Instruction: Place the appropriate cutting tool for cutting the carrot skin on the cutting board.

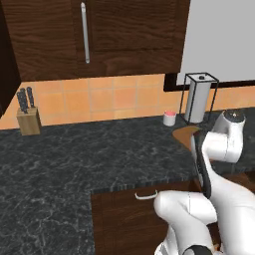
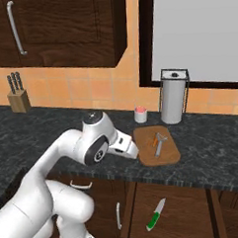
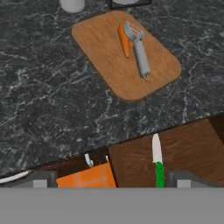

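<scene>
The cutting board (image 3: 105, 65) lies on the dark counter (image 3: 43, 87), near its front edge. On the board lie the small orange carrot (image 3: 124, 40) and a grey peeler (image 3: 139, 50), side by side and touching at the far end. A knife (image 3: 157, 164) with a green handle and a white blade shows lower down, inside the open drawer. The gripper (image 2: 134, 152) hangs just left of the board. Its fingers are apart. A white cup (image 2: 140, 114) and a paper towel roll (image 2: 172, 99) stand behind the board.
</scene>
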### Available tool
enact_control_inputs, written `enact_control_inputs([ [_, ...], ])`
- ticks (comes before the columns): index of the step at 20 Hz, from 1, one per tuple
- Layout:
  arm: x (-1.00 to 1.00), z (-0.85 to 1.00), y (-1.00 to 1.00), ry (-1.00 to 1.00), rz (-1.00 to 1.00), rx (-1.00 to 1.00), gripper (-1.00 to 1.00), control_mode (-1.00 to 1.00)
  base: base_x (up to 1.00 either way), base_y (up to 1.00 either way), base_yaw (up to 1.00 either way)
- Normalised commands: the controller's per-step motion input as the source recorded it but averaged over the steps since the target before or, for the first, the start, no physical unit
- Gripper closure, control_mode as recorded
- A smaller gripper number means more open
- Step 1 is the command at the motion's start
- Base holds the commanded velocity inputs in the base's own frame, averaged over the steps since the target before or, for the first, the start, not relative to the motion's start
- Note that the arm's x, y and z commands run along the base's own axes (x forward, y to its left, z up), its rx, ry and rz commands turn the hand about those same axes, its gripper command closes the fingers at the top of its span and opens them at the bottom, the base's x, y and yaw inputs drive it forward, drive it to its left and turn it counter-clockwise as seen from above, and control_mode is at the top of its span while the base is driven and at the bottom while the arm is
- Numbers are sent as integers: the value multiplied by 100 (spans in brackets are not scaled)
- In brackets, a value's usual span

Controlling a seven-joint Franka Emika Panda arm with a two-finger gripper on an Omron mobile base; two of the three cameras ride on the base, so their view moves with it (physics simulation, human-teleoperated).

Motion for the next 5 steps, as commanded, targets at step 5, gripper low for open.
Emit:
enact_control_inputs([
  [5,-100,45,46,-6,-3,-5,-100,-100,0,0,0],
])
